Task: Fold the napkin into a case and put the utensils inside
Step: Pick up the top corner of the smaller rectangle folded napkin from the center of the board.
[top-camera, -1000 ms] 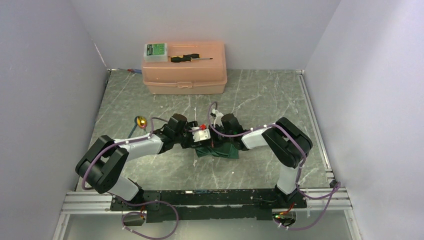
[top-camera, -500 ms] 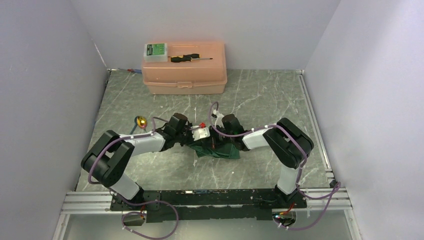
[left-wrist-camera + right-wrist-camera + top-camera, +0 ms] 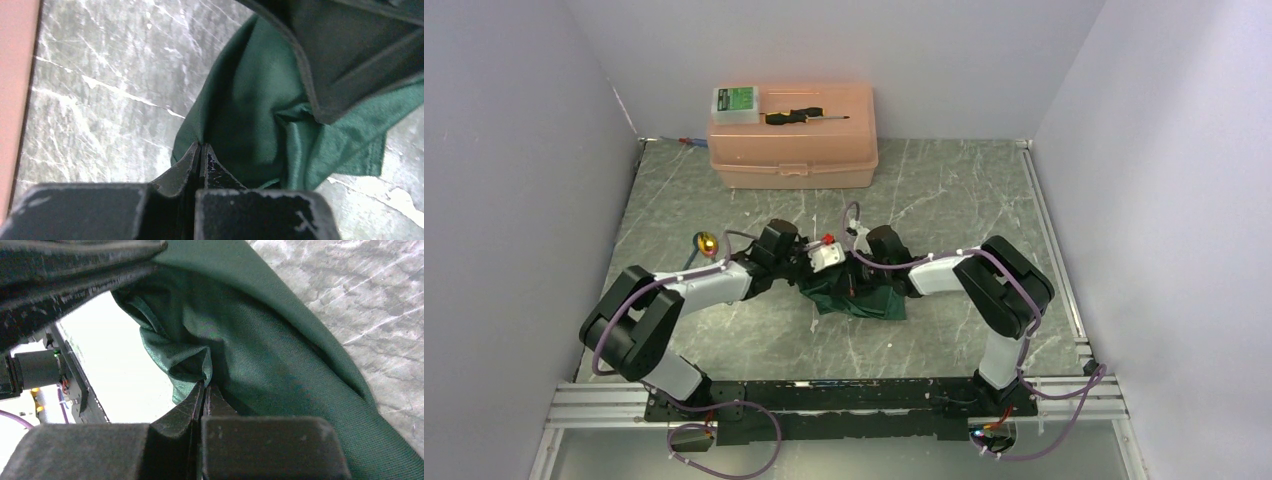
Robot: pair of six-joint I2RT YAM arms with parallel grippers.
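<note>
The napkin [image 3: 856,300] lay bunched at the middle of the marbled table [image 3: 944,200], between the two wrists. The left gripper [image 3: 201,148] had its fingers pressed together on the cloth's left edge, with green fabric rising from the tips. The right gripper [image 3: 204,386] was likewise pinched tight on a rolled fold of the napkin, and the cloth draped away to one side. Left of the napkin and a little farther off, a gold-headed utensil [image 3: 707,242] rested on the table, apart from the cloth. At the far edge stood a pink plastic box [image 3: 794,150] with its lid closed. On the lid lay a black-handled screwdriver [image 3: 804,117] and a small green-labelled pack [image 3: 736,102].
</note>
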